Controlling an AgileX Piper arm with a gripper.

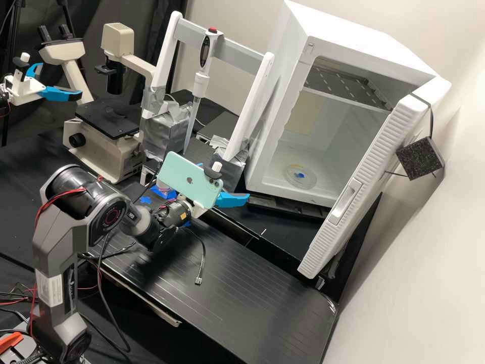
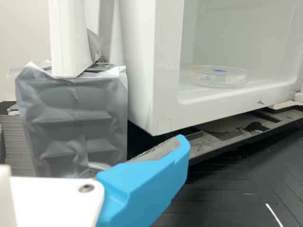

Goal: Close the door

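We see the door [image 1: 376, 164] of the white cabinet [image 1: 323, 45] standing open at the right side of the counter [image 1: 242, 298], swung outward with its handle [image 1: 344, 205] between its ends. A black block [image 1: 420, 157] is strapped to the door's outer side.

In the high view we have the gripper [image 1: 228, 182] above the counter, left of the door and well apart from it, beside a pale green phone [image 1: 184, 177]. We see its 2 blue fingers spread wide, with nothing held between them. In the wrist view, 1 finger [image 2: 147, 184] shows its grey pad.

Inside the cabinet we see 1 clear round dish [image 1: 298, 178] on the floor and a metal shelf [image 1: 348, 83] above. To the cabinet's left we find a white stand [image 1: 250, 108] with a pipette [image 1: 198, 93], then a microscope [image 1: 101, 146].
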